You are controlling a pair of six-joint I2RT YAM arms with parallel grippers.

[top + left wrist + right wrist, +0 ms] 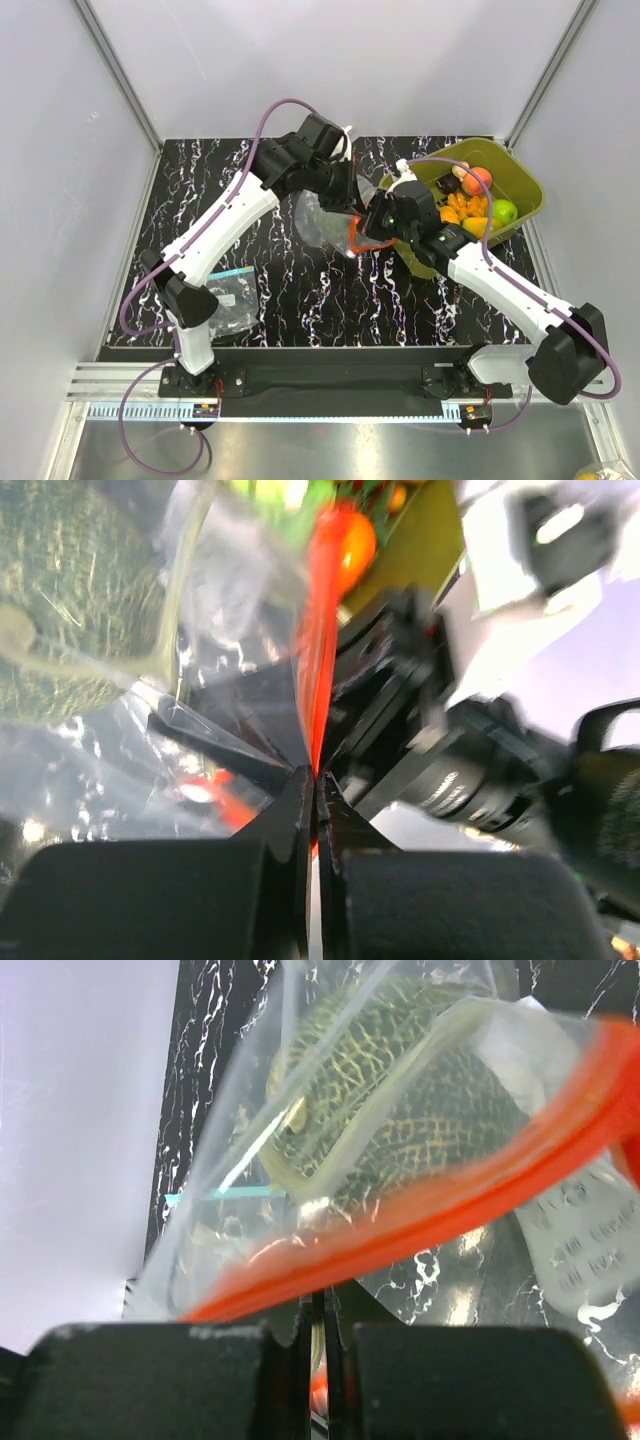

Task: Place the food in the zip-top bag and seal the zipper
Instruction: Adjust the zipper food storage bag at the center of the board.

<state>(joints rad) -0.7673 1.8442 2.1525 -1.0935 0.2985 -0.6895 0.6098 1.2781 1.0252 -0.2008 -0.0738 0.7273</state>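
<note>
Step in hand: sealing. Left fingers (315, 790) are pressed together on the red-orange zipper (440, 1195), the strip running straight away from their tips in the left wrist view. Right fingers (318, 1310) are likewise together, pinched on the same strip, which crosses just above their tips and climbs to their right. The two sets of fingers sit close to each other with the mouth of the zip-top bag (318, 215) between them. The netted melon (400, 1090) lies inside the bag, just beyond the strip from the right fingers and up-left of the left fingers. More food (470, 205) sits in the olive tub (528, 190), behind the right fingers, not in the bag. A second bag with a teal strip (235, 295) lies on the tabletop (300, 290), well apart from both. Cannot tell how much of the zipper is pressed closed. Judgement: the next move calls for one set of fingers to anchor the strip while the other slides along it under a firm pinch, keeping film folds out of the track
</note>
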